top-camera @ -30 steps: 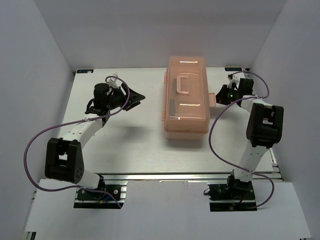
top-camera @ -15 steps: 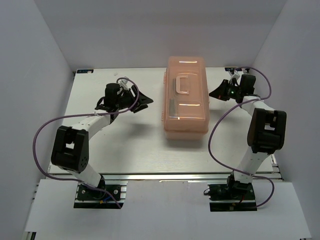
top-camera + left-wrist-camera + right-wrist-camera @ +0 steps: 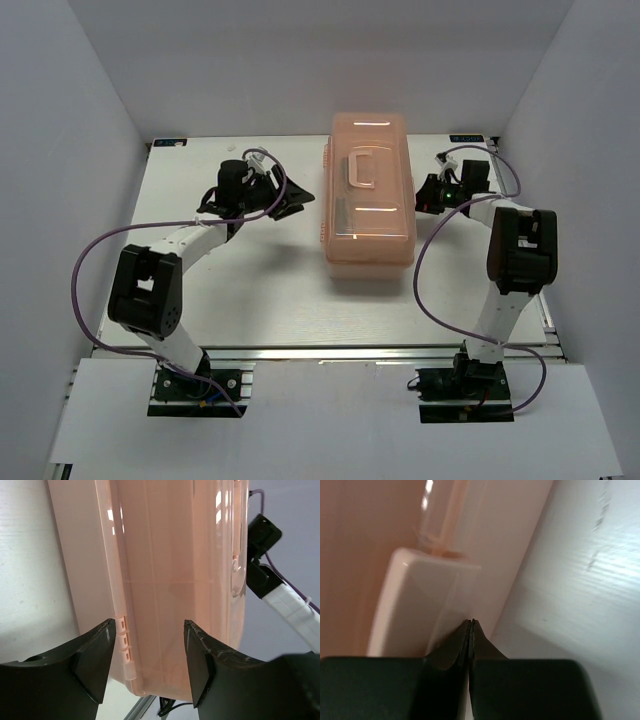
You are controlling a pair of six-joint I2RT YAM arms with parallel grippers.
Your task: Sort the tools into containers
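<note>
**Clerk:** First entry, left side of the overhead view?

**Checker:** Left tool [image 3: 298, 198]: black, two-fingered, centre-left, pointing right. Its fingers are spread wide and hold nothing. A purple cable [image 3: 76, 290] loops out from its arm towards the left edge. It all sits over a white worktop [image 3: 260, 290].

**Clerk:** Its wrist camera?

**Checker:** Both dark fingertips [image 3: 102, 640] sit along the bottom of the frame, well apart. The pink long wall fills the view between and above them. I cannot tell whether they touch it. At the upper right, beyond the box, part of the right arm [image 3: 285, 602] shows.

**Clerk:** Next entry, centre?

**Checker:** Toolbox [image 3: 365, 225]: salmon-pink, translucent, rectangular. It stands at the centre of the worktop, its long side running away from the arm bases. The lid is down, with the lid handle [image 3: 365, 168] towards the far end. The contents cannot be made out through the plastic.

**Clerk:** Right side?

**Checker:** Right tool [image 3: 428, 195]: black, just beside the box's right long wall, pointing left. Its wrist camera shows the fingers pressed together with nothing between them. Their tip is at the lower edge of the pale latch [image 3: 415, 605]. Whether it touches the latch cannot be told.
</note>
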